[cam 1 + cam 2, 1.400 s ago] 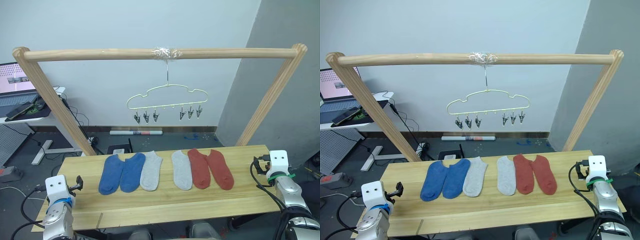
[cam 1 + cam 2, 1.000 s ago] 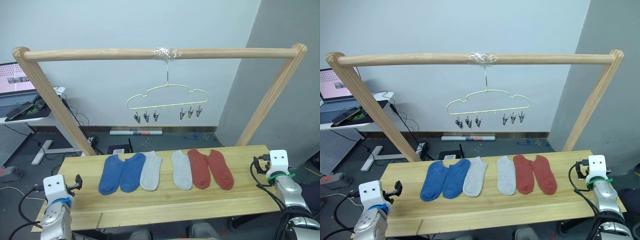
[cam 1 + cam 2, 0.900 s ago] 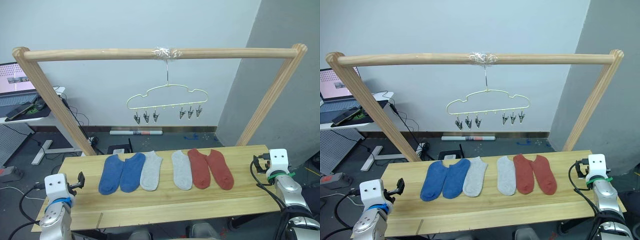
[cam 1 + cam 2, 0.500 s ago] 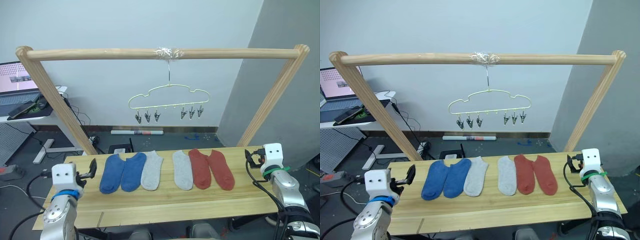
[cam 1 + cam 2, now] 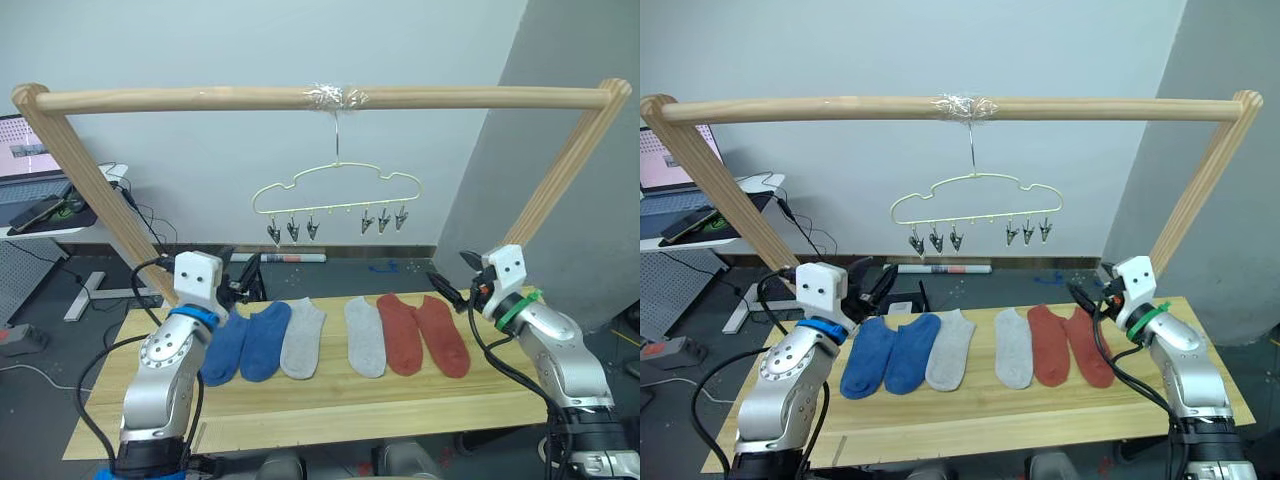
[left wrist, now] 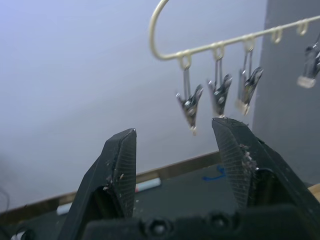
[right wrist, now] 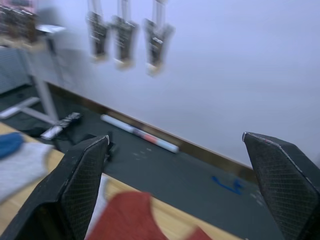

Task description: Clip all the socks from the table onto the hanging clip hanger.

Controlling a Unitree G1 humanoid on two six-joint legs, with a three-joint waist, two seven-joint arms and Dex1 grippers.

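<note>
Six socks lie side by side on the table [image 5: 330,402]: two blue socks [image 5: 264,341], two light grey socks [image 5: 303,339] and two rust-red socks [image 5: 440,336]. The pale wire clip hanger [image 5: 337,184] hangs above them from the pole, and its grey clips [image 5: 292,233] hold nothing. My left gripper [image 5: 250,274] is open, raised over the far end of the blue socks and pointing up at the left clips [image 6: 219,96]. Above the table near the rightmost red sock [image 7: 134,218], my right gripper [image 5: 450,279] is wide open and holds nothing.
A round wooden pole frame [image 5: 200,98] spans the table, with slanted posts at both back corners. A side desk with a laptop [image 5: 30,180] stands at the far left. A tube [image 5: 275,261] and cables lie on the floor behind the table.
Both arms have lifted from the table's front corners and swung inward and back. The left gripper now hovers by the blue socks, the right by the red socks. The socks have not moved.
</note>
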